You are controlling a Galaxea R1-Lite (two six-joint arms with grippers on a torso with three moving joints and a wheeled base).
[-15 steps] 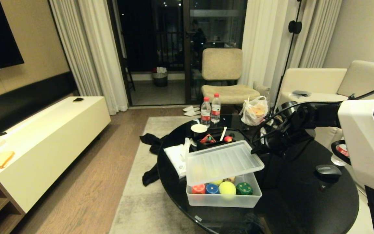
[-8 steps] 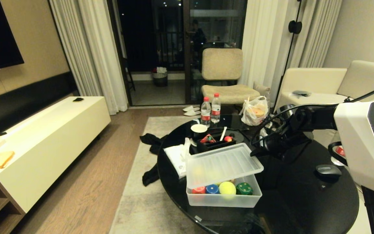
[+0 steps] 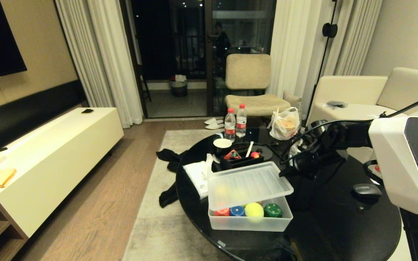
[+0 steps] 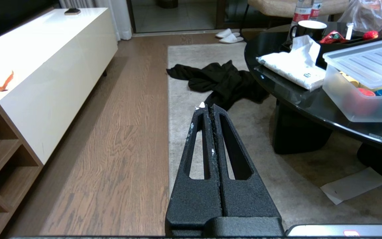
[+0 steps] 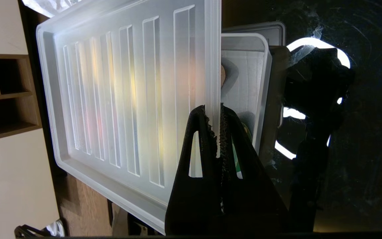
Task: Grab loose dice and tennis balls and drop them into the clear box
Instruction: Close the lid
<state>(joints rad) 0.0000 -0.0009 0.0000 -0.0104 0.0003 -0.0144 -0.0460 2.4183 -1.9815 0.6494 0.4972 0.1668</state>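
The right gripper (image 5: 217, 132) is pinched on the short right-hand edge of the ribbed lid (image 3: 249, 183) of the clear box (image 3: 249, 222), holding it tilted over the box so that its left end sits low and the right end is raised. Under that open gap a red die (image 3: 222, 211), a blue die (image 3: 237, 210), a tennis ball (image 3: 254, 209) and a dark green die (image 3: 273, 210) lie along the box's near wall; faint yellow and red glows through the lid in the right wrist view suggest more pieces beneath it. The box stands toward the front of the round black table (image 3: 339, 221), just in front of a black tray (image 3: 240, 159) that holds a small red thing, possibly one more die, though that cannot be told. The left gripper (image 4: 207, 108) hangs out over the rug with its fingers pressed together and nothing between them. The job looks nearly done, with the lid about to be seated. The main risk is the thin hold: only the fingertips bite a narrow rim of slick plastic, so a sideways pull or a quick lowering could let the lid twist out and slide off toward the table edge. The lid also appears skewed to the box, so pressing down now could catch a corner on the rim, shove the light box across the glossy top, or jam on the tennis ball, which seems to sit highest.
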